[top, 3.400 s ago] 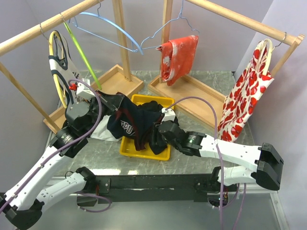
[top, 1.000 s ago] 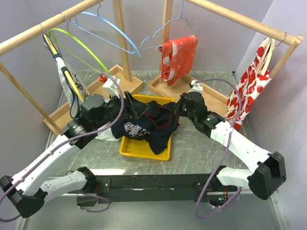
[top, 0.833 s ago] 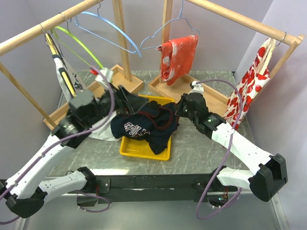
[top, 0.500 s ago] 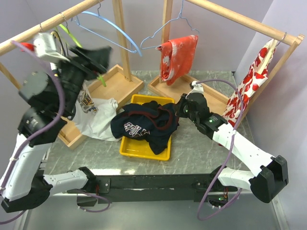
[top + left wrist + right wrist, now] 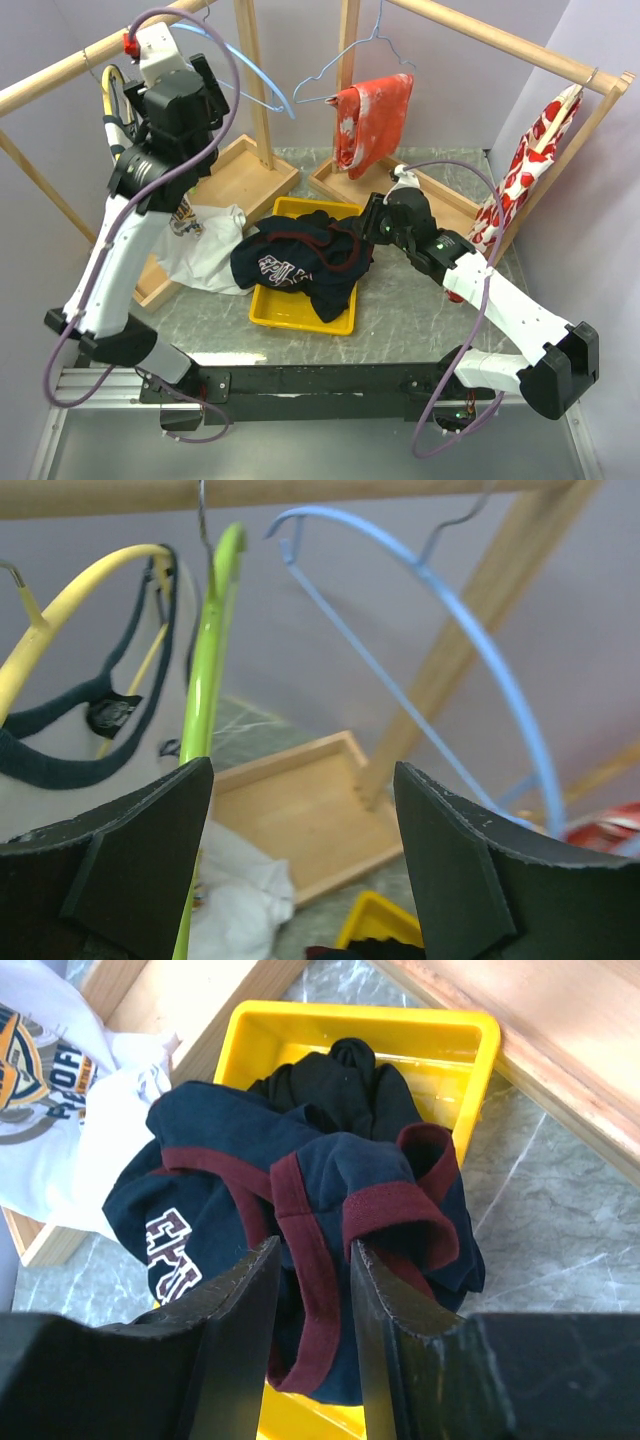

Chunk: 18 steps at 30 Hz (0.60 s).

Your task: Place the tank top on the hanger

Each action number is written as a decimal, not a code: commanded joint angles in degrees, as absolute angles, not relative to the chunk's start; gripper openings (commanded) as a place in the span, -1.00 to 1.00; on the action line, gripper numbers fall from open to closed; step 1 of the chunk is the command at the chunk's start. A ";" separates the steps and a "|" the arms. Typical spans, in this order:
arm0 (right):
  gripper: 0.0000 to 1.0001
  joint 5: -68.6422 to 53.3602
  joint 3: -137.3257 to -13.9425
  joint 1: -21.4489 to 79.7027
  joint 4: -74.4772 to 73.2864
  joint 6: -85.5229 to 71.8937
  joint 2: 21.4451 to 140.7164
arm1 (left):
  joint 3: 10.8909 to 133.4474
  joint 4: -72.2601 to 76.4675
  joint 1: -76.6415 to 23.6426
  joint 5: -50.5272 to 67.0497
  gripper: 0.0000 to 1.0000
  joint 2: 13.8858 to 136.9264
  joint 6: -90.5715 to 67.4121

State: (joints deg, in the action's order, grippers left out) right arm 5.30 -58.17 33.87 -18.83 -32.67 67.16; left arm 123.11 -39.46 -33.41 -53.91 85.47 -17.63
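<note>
Top external view, upper left: left hand (image 5: 208, 80) is high at the rail, jaws wide and empty. On its wrist camera the hanger (image 5: 212, 650) hangs just beside the finger at frame left, long axis running top to bottom. Tank top (image 5: 290, 255) lies well apart at frame centre, bunched over the yellow tray (image 5: 300, 318): navy, red trim, white lettering partly showing. Right hand (image 5: 368, 225), the nearer one, sits at its right edge, jaws slightly parted over the trim, apparently pinching nothing.
</note>
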 commanded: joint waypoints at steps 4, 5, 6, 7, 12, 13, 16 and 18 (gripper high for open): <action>-0.14 4.83 -61.00 34.10 -19.86 -31.20 65.30 | 127.35 -44.03 -27.52 -53.97 0.53 87.10 -15.12; -0.13 4.75 -60.74 34.19 -19.78 -31.20 65.30 | 127.27 -44.21 -27.16 -52.31 0.53 87.01 -15.29; -0.13 4.49 -60.65 34.10 -19.43 -31.20 65.22 | 127.18 -44.12 -26.64 -50.82 0.52 86.92 -15.64; -0.13 4.22 -60.56 34.10 -19.34 -31.29 65.30 | 126.83 -43.95 -26.54 -49.58 0.50 86.49 -15.73; -0.13 3.08 -60.21 34.10 -18.64 -31.64 66.09 | 126.30 -43.77 -26.54 -46.75 0.45 83.59 -16.00; -0.13 2.90 -60.03 34.10 -18.46 -31.64 66.09 | 125.25 -43.16 -26.54 -47.63 0.45 82.37 -15.47; -0.13 2.55 -59.59 34.19 -18.11 -31.64 66.01 | 124.20 -43.42 -26.19 -48.87 0.44 80.69 -14.68; -0.13 2.55 -59.50 34.19 -17.84 -31.47 66.09 | 123.66 -43.42 -25.76 -48.61 0.44 80.16 -14.33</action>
State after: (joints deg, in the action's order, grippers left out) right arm 3.33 -58.17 33.87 -19.84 -32.05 67.07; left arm 124.14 -44.51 -26.52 -48.47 83.90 -15.75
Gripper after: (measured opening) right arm 0.435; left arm 0.724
